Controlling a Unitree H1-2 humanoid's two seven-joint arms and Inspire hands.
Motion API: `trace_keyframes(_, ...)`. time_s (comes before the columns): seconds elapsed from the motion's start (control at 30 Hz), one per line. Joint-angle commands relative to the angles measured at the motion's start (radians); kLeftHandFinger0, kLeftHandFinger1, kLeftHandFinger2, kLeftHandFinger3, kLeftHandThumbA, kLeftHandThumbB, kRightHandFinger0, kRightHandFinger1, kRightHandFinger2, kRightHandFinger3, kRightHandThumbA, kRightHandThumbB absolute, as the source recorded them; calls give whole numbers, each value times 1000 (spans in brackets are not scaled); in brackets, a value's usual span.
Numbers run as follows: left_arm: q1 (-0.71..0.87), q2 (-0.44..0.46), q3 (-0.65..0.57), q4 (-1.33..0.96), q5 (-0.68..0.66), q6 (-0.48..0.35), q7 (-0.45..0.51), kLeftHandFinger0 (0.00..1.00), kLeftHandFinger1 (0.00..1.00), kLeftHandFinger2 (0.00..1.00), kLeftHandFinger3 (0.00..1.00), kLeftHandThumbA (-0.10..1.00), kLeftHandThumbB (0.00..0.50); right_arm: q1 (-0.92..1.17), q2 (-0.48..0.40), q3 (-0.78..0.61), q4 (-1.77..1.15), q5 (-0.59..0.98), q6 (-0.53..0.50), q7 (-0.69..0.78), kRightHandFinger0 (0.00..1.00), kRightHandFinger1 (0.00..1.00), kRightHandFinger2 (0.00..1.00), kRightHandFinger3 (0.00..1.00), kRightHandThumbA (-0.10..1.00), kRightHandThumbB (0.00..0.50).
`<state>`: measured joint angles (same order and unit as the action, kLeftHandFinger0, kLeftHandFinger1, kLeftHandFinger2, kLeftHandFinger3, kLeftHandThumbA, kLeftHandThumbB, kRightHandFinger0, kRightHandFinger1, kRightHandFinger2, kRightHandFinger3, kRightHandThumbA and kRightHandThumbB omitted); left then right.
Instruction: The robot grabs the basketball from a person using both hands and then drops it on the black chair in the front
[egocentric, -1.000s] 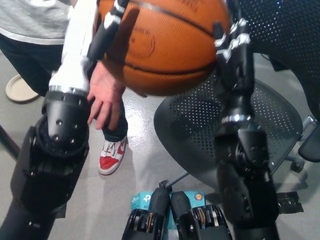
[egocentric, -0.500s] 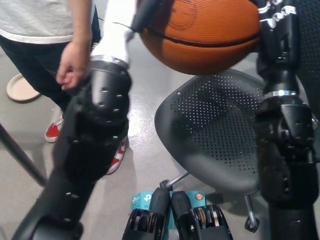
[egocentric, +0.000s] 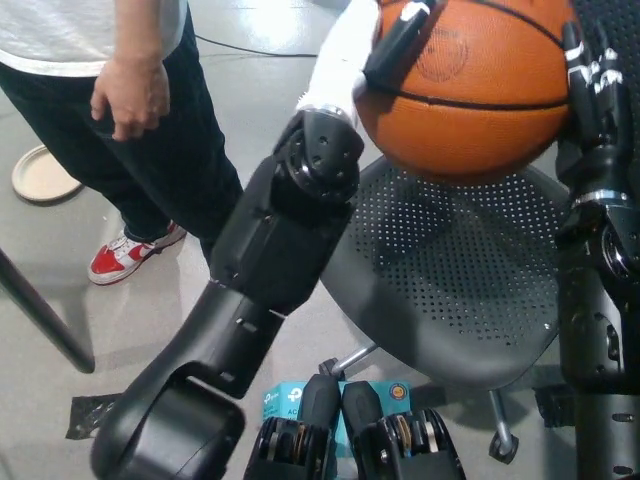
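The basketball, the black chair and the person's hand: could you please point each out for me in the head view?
basketball (egocentric: 470, 95), head view, on its orange front panel.
black chair (egocentric: 450, 290), head view, on the perforated seat.
person's hand (egocentric: 130, 97), head view, on the back of the hand.

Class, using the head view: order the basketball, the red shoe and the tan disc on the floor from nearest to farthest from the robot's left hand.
1. Basketball: held against the left hand, top right.
2. Red shoe: on the floor, lower left.
3. Tan disc: at the left edge.

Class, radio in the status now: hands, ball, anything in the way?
Left hand and right hand clamp the basketball. Ball held above black chair. Person stands clear at left.
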<state>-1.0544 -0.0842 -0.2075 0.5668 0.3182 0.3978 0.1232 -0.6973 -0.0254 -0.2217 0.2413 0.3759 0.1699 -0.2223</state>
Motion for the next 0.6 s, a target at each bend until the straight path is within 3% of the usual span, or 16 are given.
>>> trace_keyframes(0.0,-129,-125,-1,147,-86,-200,-67,1000,1000,1000,1000,1000,193,-167,21,26,26,87,-3,143,1000,1000,1000,1000,1000,259)
trace_keyframes(0.07,-161,-139,11,257,-88,-234,-64,1000,1000,1000,1000,1000,175,-163,8,9,92,105,-38,183,1000,1000,1000,1000,1000,235)
trace_keyframes(0.23,-207,-158,64,478,-121,-349,-53,1000,1000,1000,1000,1000,187,-177,1,-13,239,100,-75,206,1000,1000,1000,1000,1000,243)
trace_keyframes(0.4,-219,-162,91,571,-138,-365,-78,1000,1000,1000,1000,1000,205,-190,5,-39,346,97,-122,209,1000,1000,1000,1000,1000,232)
trace_keyframes(0.43,-220,-163,97,595,-143,-380,-78,1000,1000,1000,1000,1000,202,-192,5,-42,366,93,-114,205,1000,1000,1000,1000,1000,251)
trace_keyframes(0.57,-221,-165,103,649,-144,-407,-84,1000,1000,1000,1000,1000,186,-199,6,-54,438,91,-147,224,1000,1000,1000,1000,1000,239)
